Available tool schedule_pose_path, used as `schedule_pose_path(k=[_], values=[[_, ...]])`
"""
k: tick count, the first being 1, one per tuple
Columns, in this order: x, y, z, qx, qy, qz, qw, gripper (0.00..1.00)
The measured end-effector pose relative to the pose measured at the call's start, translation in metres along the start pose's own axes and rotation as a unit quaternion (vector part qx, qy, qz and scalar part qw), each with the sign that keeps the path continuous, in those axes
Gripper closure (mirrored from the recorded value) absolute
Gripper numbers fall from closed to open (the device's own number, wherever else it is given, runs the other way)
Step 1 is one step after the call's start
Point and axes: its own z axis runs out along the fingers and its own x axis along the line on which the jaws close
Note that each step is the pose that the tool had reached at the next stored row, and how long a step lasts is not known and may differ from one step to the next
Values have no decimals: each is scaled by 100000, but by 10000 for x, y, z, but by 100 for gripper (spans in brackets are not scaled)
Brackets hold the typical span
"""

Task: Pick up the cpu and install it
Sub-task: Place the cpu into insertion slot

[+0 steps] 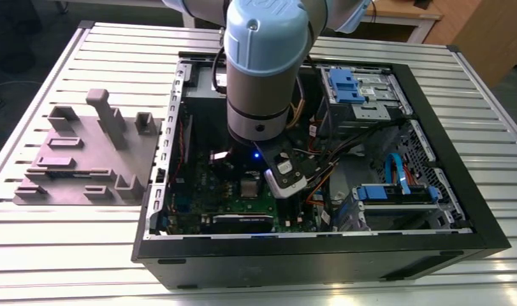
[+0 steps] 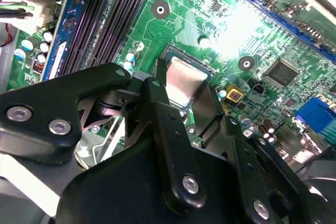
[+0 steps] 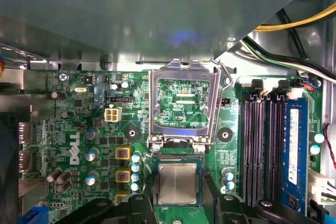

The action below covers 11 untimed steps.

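Observation:
The cpu [image 3: 178,182] is a small flat silver square, and it sits low over the socket on the green motherboard [image 3: 79,129] inside the open computer case [image 1: 326,245]. My gripper [image 3: 178,195] straddles it, with a black finger against each of two opposite edges. In the second wrist view the cpu [image 2: 184,80] shows between those fingers [image 2: 157,98], and the gripper [image 2: 185,85] is shut on it. The silver socket frame [image 3: 153,103] stands flipped open just beyond the chip. From the exterior view, the cpu [image 1: 251,187] lies under the arm's wrist.
Black memory slots [image 3: 260,150] and a blue slot run along one side of the socket. Cable bundles [image 3: 294,61] hang near the case wall. Blue drive bays [image 1: 356,86] fill the case's far corner. A grey fixture block [image 1: 88,159] stands on the slatted table at the exterior view's left.

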Motion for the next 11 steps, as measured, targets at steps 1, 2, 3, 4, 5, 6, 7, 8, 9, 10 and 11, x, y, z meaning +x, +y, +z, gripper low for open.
schedule_pose_path(k=[1,2,3,4,5,6,7,8,9,10,11], values=[[0,0,1,8,4,2,100000,53],[0,0,4,11,2,0,100000,53],[0,0,5,11,3,-1,100000,52],[0,0,5,14,1,-1,100000,52],[0,0,6,12,0,-1,100000,45],[0,0,6,11,0,0,100000,45],[0,0,8,-6,-4,-1,100000,45],[1,0,11,-48,-6,2,100000,45],[1,0,16,-84,-8,5,100000,45],[0,0,22,-110,-4,2,100000,45],[0,0,32,-144,-9,1,100000,45]])
